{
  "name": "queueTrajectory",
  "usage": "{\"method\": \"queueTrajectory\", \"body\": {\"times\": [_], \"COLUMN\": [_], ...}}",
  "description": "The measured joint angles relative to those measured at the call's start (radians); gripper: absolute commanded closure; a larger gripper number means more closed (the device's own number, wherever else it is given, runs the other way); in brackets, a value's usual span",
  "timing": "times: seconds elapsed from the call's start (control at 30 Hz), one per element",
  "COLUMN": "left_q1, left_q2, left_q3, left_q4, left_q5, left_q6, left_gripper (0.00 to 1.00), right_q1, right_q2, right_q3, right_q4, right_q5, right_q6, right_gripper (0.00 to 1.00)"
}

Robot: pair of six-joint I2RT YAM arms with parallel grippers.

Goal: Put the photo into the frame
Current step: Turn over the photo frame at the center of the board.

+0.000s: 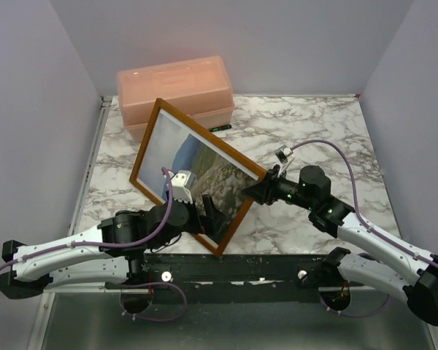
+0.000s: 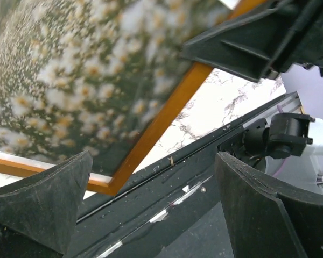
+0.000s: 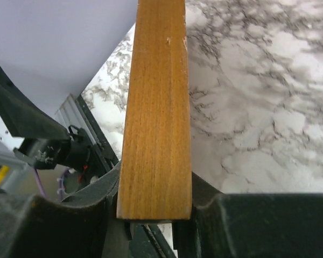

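Presently the frame (image 3: 156,107), photo (image 1: 204,157) showing inside it, stands tilted, its edge pinched between the narrow-set right fingers (image 3: 258,226), its lower corner just ahead of the wide, empty left fingers (image 2: 37,199); lowering it flat calls for a firm, steady pinch.

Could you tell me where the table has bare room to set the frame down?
The widest bare table lies right of the pink box, behind the right gripper. A narrow strip runs left of the frame. The near middle is crowded: the frame and the left gripper.
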Motion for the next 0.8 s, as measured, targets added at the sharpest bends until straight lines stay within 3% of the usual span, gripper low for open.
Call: {"method": "queueTrajectory", "body": {"times": [0.17,0.47,0.6,0.8], "left_q1": [0.106,0.177,0.2,0.203], "left_q2": [0.001,-0.069,-0.137,-0.179], "left_q3": [-0.117,-0.258,-0.336,-0.387], "left_q4": [0.07,0.084,0.04,-0.018], "left_q5": [0.116,0.161,0.15,0.127], "left_q6": [-0.085,-0.259,-0.347,-0.429], "left_gripper": [0.02,0.02,0.01,0.01], "right_q1": [-0.042,-0.068,-0.068,-0.068], "right_q2": [-0.026,-0.014,0.0,0.048], "right_q3": [-0.082,-0.229,-0.268,-0.309], "right_q4": [0.014,0.08,0.103,0.131], "right_q5": [0.051,0.118,0.13,0.135], "right_q6": [0.142,0.397,0.468,0.557], "right_gripper": [0.99,0.94,0.81,0.71]}}
